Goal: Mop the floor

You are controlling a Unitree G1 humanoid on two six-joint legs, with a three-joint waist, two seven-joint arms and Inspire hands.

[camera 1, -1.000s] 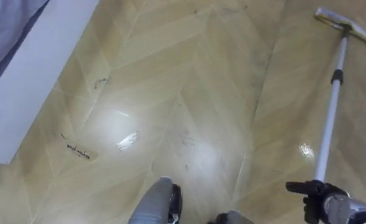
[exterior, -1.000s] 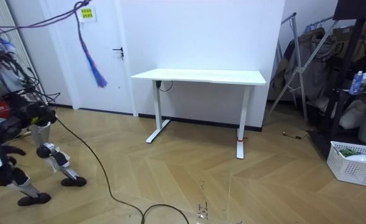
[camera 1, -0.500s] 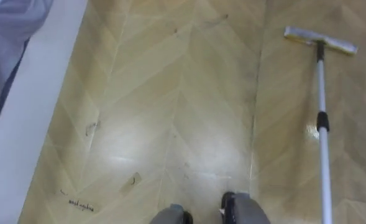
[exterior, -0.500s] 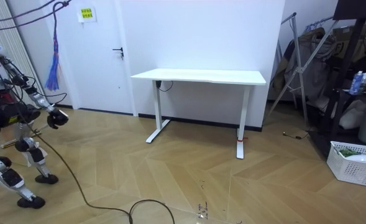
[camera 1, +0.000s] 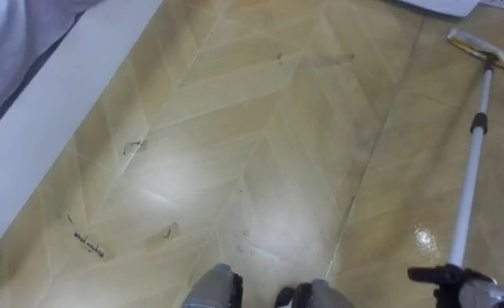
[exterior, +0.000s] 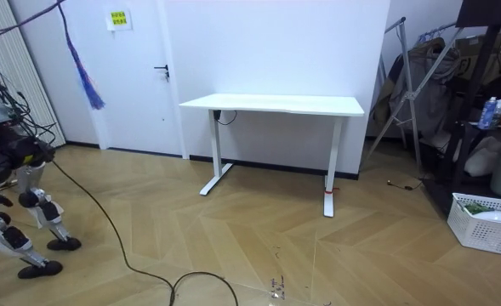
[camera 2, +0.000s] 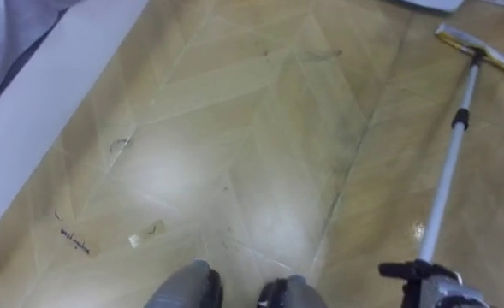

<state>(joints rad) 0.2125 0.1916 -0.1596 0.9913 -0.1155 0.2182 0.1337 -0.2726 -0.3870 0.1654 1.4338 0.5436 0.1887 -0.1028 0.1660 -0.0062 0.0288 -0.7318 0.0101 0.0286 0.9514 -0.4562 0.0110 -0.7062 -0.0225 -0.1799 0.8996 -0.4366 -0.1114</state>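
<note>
The head camera has swung since half a second ago, and the right hand (camera 1: 447,277) now shows at the lower right. At the left lies a smooth white panel (camera 1: 63,120) under pale cloth. The glossy herringbone floor (camera 1: 260,145) is scuffed. At the right, the mop (camera 1: 471,171), a metal pole with a flat head, rises from the dark right hand, which is clasped round it and cut off by the frame's edge. The room view adds a white desk (exterior: 271,104), well apart from the robot.
</note>
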